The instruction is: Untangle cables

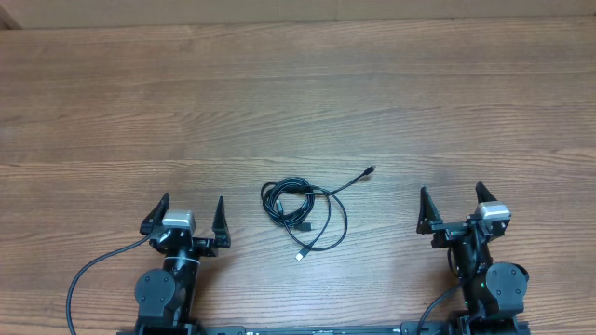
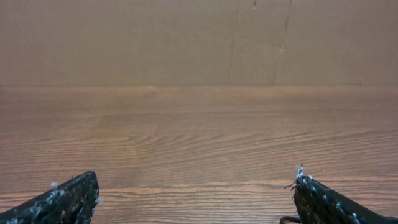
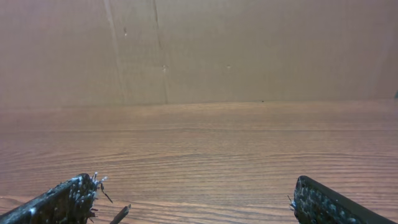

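Observation:
The cables (image 1: 300,209) lie on the wooden table (image 1: 298,102) between my two arms, thin black cords bunched in loops at the left, with one plug end (image 1: 370,170) reaching up and right and another plug (image 1: 299,254) at the bottom. My left gripper (image 1: 194,215) is open and empty to the left of the cables. My right gripper (image 1: 452,204) is open and empty to their right. The left wrist view shows only my open fingers (image 2: 196,193) over bare wood, with a bit of cable (image 2: 287,219) at the lower right. The right wrist view shows open fingers (image 3: 196,196) and a plug tip (image 3: 120,214).
A brown cardboard wall (image 2: 199,40) stands at the far edge of the table, also in the right wrist view (image 3: 199,50). Thick black arm cables (image 1: 88,274) run by the left base.

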Tool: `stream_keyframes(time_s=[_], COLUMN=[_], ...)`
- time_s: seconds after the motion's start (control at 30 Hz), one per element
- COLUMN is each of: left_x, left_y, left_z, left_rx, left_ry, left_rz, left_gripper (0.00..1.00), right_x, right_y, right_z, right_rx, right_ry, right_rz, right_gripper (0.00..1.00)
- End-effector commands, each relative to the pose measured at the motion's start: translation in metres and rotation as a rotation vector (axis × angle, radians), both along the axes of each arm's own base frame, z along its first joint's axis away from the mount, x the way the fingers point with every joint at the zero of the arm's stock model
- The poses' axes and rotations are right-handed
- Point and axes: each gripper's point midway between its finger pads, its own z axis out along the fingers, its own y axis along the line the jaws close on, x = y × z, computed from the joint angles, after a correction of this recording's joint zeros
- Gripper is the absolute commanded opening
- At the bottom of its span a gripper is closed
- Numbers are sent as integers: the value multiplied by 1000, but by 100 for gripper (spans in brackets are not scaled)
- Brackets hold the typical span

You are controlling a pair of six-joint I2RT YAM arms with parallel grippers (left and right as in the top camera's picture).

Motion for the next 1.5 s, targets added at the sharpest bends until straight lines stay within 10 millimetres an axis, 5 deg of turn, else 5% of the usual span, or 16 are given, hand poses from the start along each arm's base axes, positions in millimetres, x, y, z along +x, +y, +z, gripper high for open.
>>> stream_keyframes(time_s=[0.0, 1.47], left_x=[0, 0], left_y=[3, 2], left_z=[0, 0], left_rx=[26, 7], left_ry=[-5, -4], left_rz=[10, 7], left_gripper=[100, 100], right_x=[0, 0], right_y=[-1, -1], right_z=[-1, -1], right_rx=[-4, -4], right_ry=[-7, -7], right_rz=[-6, -6], right_gripper=[100, 100])
